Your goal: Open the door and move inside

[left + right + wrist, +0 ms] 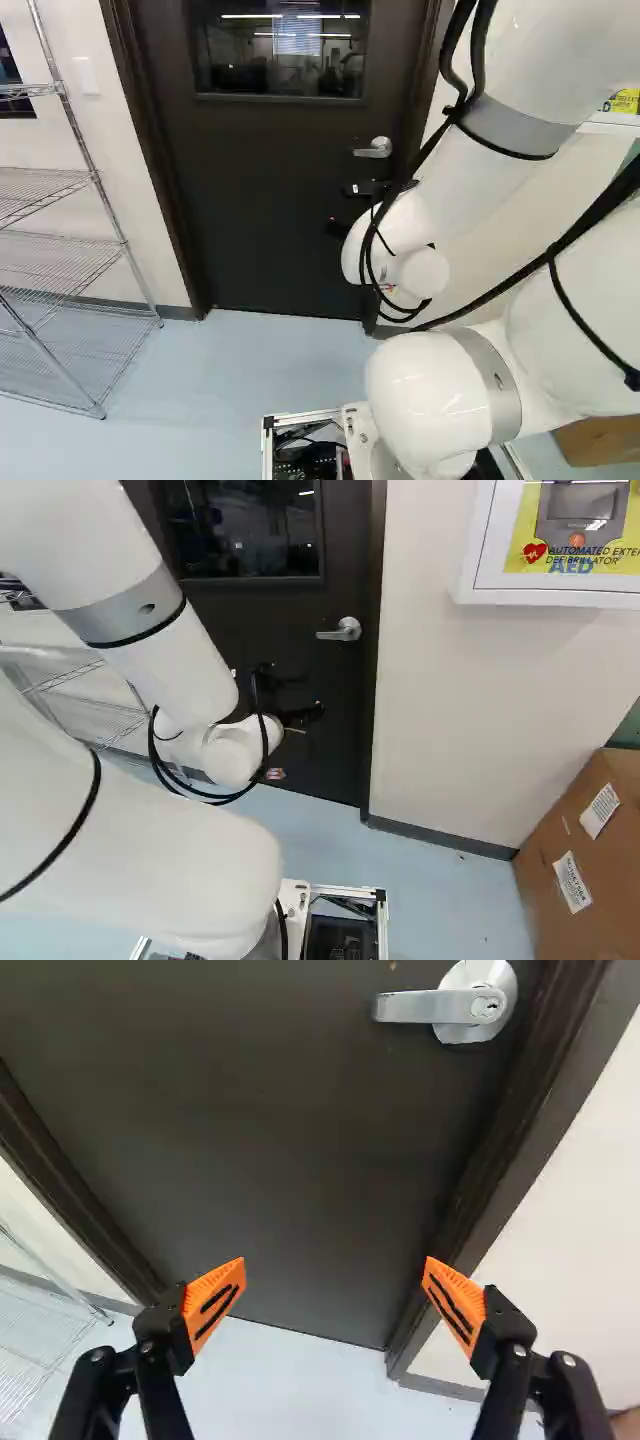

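one door (270, 180), closed, ahead of tool (308, 695); lever handle (415, 1006) near its frame. one tool, fingers spread. one wall cabinet (468, 578), grey device showing. one cardboard box (618, 890), contents hidden.

We see a dark brown door (260, 200), silver handle (425, 1006), pale blue floor (230, 380), a cream wall (470, 710) at three o'clock in the right base view, and black-striped orange pads (205, 1295) on our black claw (311, 697).
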`<state>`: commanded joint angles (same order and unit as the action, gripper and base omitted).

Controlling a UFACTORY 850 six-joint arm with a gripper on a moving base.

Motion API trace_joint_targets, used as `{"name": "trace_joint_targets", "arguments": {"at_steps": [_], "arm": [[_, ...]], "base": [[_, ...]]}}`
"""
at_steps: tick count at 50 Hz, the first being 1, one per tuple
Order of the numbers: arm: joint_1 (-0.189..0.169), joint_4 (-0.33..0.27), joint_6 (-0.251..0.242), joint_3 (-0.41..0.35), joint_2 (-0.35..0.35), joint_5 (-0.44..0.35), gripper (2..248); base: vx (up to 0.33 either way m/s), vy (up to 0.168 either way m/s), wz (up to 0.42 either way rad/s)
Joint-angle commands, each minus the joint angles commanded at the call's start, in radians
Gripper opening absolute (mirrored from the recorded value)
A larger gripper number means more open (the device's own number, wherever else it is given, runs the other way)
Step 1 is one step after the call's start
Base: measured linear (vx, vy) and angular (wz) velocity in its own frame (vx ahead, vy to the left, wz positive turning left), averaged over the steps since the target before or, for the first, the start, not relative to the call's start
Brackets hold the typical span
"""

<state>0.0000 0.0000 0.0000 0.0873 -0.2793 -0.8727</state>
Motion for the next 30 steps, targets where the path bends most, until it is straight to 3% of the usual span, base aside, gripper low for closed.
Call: {"name": "trace_joint_targets", "arguments": {"at_steps": [30], "arm": [[0.002,0.000,0.000,0.005,0.005,0.000,247]], "base": [[0.072,0.068,-0.018]]}}
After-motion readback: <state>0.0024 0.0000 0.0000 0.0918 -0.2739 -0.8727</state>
